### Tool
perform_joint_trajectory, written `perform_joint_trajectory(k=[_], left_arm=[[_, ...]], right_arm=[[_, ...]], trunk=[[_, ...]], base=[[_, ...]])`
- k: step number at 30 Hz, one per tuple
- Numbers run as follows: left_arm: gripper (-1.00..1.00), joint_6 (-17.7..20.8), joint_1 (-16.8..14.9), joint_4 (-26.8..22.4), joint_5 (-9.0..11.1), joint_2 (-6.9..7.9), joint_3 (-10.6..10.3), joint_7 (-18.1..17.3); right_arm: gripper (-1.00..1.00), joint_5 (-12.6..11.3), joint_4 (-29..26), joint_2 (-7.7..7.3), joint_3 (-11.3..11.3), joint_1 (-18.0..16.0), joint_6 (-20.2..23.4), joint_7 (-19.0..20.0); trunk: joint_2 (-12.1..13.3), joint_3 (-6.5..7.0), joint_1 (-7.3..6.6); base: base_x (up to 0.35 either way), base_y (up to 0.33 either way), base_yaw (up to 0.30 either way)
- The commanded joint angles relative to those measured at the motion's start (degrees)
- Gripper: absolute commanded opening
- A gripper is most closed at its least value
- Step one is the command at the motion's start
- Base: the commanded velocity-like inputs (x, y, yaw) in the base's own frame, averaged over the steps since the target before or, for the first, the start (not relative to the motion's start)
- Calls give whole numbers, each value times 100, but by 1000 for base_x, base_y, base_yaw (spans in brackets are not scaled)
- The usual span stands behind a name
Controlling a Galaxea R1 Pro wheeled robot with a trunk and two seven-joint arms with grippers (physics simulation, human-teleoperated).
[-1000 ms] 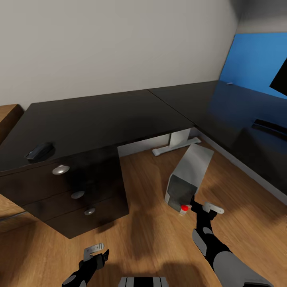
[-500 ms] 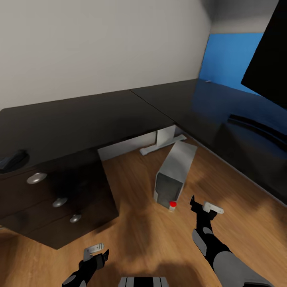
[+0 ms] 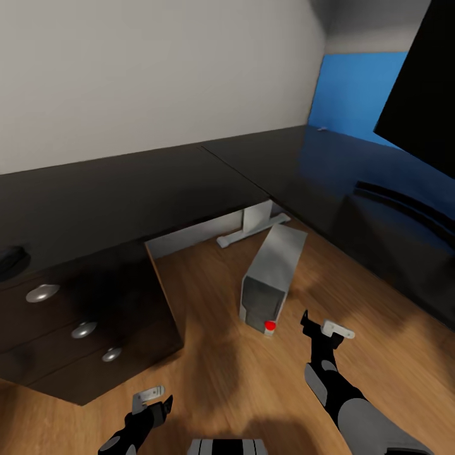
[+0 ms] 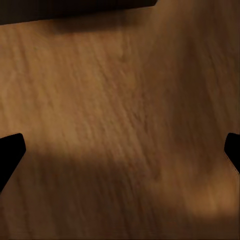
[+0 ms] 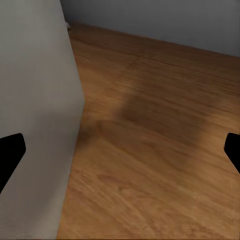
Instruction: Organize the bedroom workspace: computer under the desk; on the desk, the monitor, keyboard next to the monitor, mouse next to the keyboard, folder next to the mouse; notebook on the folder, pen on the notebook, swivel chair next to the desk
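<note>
Two end effectors spread, empty | head: mouse (image 3: pixel 11 261) on desk (image 3: pixel 126 189) | right wrist: computer (image 5: pixel 35 115) side

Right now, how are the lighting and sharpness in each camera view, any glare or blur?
Head view: the glossy desk mirrors the blue back panel as a sheen; the floor around the computer looks slightly smeared. Left wrist view: soft wood grain crossed by a broad shadow band. Right wrist view: the computer's side is flat grey, and a dark shadow patch lies on the floor beside it.

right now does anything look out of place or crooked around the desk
The computer stands out: it sits on the open wood floor in the crook of the desk, not under it, turned at an angle to both desk edges. The mouse sits alone near the desk's edge.
</note>
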Motion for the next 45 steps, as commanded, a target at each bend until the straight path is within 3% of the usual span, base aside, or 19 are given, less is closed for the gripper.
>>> perform_joint_trajectory(k=[1, 45], left_arm=[[100, 4, -2, 2, 55, -6, 27, -39], [100, 10, 0, 2, 57, 0, 30, -36]], right_arm=[[100, -11, 1, 5, -22, -3, -21, 15], [100, -11, -3, 13, -12, -4, -25, 19]], trunk=[[-1, -4, 1], [-1, -4, 1]], base=[[150, 0, -5], [21, 0, 3]])
